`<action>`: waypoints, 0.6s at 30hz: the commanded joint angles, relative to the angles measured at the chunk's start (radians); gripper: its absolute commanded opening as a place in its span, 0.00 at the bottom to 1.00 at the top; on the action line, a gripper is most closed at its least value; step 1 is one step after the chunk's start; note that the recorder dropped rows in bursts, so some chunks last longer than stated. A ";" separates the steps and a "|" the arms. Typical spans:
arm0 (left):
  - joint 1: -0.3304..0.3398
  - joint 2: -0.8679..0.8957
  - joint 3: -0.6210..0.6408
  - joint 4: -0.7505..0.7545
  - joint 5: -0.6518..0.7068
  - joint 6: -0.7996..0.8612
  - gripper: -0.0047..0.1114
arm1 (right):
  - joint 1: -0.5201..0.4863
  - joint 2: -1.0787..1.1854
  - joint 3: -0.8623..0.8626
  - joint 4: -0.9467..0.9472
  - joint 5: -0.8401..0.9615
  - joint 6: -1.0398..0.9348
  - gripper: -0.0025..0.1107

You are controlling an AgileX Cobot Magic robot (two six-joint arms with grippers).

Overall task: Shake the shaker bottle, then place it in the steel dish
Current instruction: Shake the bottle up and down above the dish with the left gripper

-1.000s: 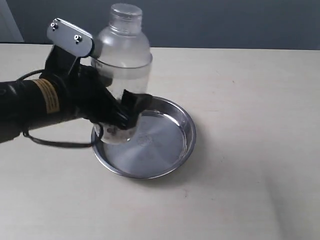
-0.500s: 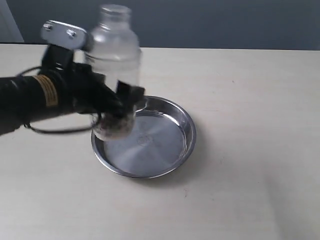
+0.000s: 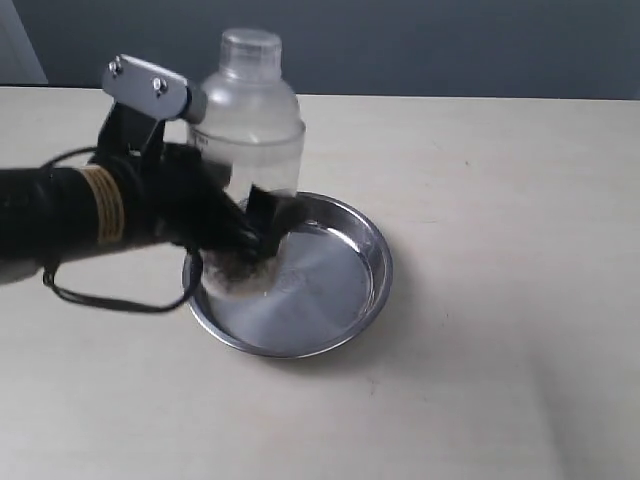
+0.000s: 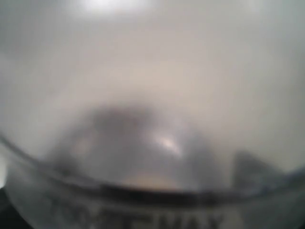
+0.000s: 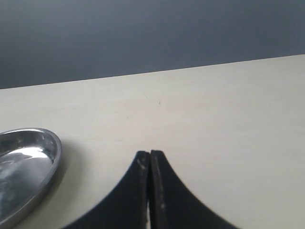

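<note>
The clear shaker bottle [image 3: 250, 130] stands upright in the air over the left part of the steel dish [image 3: 340, 290], its frosted dome and cap on top. My left gripper [image 3: 255, 235] is shut on its lower body, with brown bits blurred near the base. In the left wrist view the bottle [image 4: 152, 95] fills the picture as a blur and hides the fingers. My right gripper [image 5: 150, 155] is shut with nothing in it, over bare table to the right of the dish [image 5: 28, 162]. It does not show in the exterior view.
The pale wooden table [image 3: 500, 250] spreads around the dish. A dark wall runs behind its far edge. A black cable [image 3: 110, 300] loops under the left arm.
The bottle has swung left and up, then back right and down over the dish, still held by the left gripper. The dish has not moved.
</note>
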 commanded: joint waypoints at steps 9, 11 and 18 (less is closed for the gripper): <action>-0.004 0.008 -0.098 0.013 -0.003 0.030 0.04 | 0.003 0.004 0.001 -0.006 -0.016 -0.004 0.01; -0.004 -0.072 -0.163 0.022 -0.061 0.033 0.04 | 0.003 0.004 0.001 -0.006 -0.016 -0.004 0.01; 0.010 0.116 0.000 -0.039 -0.130 0.034 0.04 | 0.003 0.004 0.001 -0.006 -0.016 -0.004 0.01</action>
